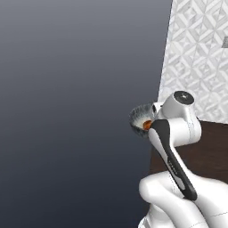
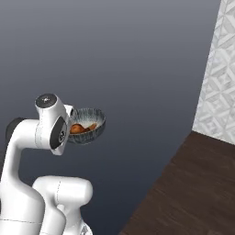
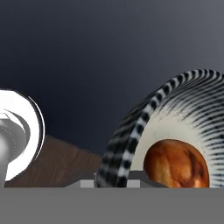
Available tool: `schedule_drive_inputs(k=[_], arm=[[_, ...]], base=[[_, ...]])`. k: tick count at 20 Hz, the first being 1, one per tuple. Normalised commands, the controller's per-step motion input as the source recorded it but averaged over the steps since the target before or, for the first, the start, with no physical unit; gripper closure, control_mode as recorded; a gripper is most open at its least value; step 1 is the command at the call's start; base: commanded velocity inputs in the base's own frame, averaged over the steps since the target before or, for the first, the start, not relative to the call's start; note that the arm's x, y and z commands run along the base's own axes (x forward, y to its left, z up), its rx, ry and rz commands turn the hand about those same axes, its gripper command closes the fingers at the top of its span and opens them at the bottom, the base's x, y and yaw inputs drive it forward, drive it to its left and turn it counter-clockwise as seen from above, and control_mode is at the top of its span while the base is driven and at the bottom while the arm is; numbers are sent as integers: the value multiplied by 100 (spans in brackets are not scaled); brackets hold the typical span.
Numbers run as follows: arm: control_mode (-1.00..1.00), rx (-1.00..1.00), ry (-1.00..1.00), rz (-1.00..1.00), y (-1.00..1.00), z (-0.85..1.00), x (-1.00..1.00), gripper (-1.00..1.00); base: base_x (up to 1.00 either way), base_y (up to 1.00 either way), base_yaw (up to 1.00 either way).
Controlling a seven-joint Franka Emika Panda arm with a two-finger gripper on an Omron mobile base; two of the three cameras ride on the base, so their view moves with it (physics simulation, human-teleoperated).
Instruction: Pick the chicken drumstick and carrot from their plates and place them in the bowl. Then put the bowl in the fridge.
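A: What is the biggest thing in front of the robot?
B: A large plain grey surface [image 2: 114, 55] fills the far side and the left. On the right stands a white wall with a diamond relief pattern [image 1: 200, 58], and below it lies a dark brown wood surface [image 2: 193, 193].

A: And where is the bowl?
B: The bowl [image 2: 89, 125] is up in the air, at the end of the arm and in front of the grey surface. It touches nothing below it. In the left base view a part of its rim shows just left of the white wrist.

A: How is the gripper?
B: The gripper [image 3: 117, 181] is closed on the rim of the bowl; in the hand view the striped rim sits right at the fingertips.

A: What lies inside?
B: The chicken drumstick [image 3: 175, 164], reddish-brown, rests on the pale inside, near the gripped edge. Beside it is something orange, probably the carrot [image 2: 93, 126], but it is too small to tell surely.
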Motion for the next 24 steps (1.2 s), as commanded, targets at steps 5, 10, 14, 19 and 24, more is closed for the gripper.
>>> schedule_drive_inputs(k=[5,10,14,19,24], arm=[[100,0,0,0,0,0,0,100],[100,0,0,0,0,0,0,100],[100,0,0,0,0,0,0,100],[100,0,0,0,0,0,0,100],[100,0,0,0,0,0,0,100]], base=[[100,-15,-43],[57,-48,-60],[97,-38,-48],[100,-35,-44],[99,-38,-43]])
